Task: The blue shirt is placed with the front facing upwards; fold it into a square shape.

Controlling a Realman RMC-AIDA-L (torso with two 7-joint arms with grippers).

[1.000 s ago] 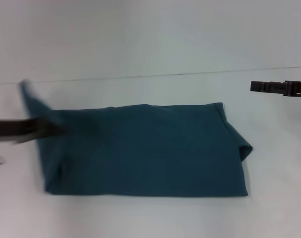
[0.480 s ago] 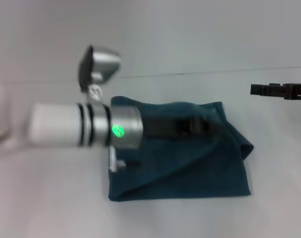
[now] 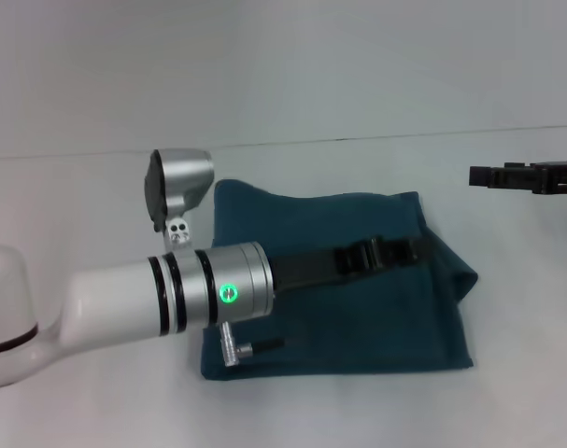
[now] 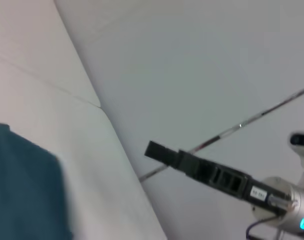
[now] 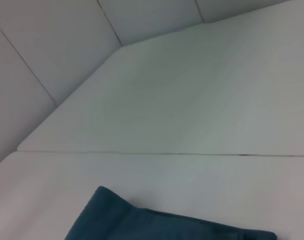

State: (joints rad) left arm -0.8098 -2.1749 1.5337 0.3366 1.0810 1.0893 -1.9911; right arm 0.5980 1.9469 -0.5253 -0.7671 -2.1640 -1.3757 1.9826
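The near edge of the table [image 3: 292, 411] is bare. Just beyond it the shirt [image 3: 358, 317] is seen lying as a compact, roughly square bundle at the middle of the table, its printed front hidden inside the folds. The bundle's near edge is fairly straight; on its right side a loose fold bulges outward, and the far edge slants a little.

Across the bundle, from the robot's left, the left arm is stretched out, its silver wrist ring with a green light lying over the left part of the cloth. The left gripper [image 3: 431, 248] is reached out to the middle of the shirt's right side, at what height is not clear. Whether anything is pinched there cannot be told: the dark fingers merge with the dark fabric, and nothing of them is shown in the left wrist view.

Farther off, to the right and well apart from the cloth, the right gripper [image 3: 479, 175] is held in the air above the table. It is also seen from the left wrist camera as a dark bar against the wall. No cloth is carried by it, but how its jaws stand cannot be made out.

The folding is judged to be nearly done. What seems left is for the cloth to be let go if it is held, the bulging right fold to be squared off, and the arm to be withdrawn.
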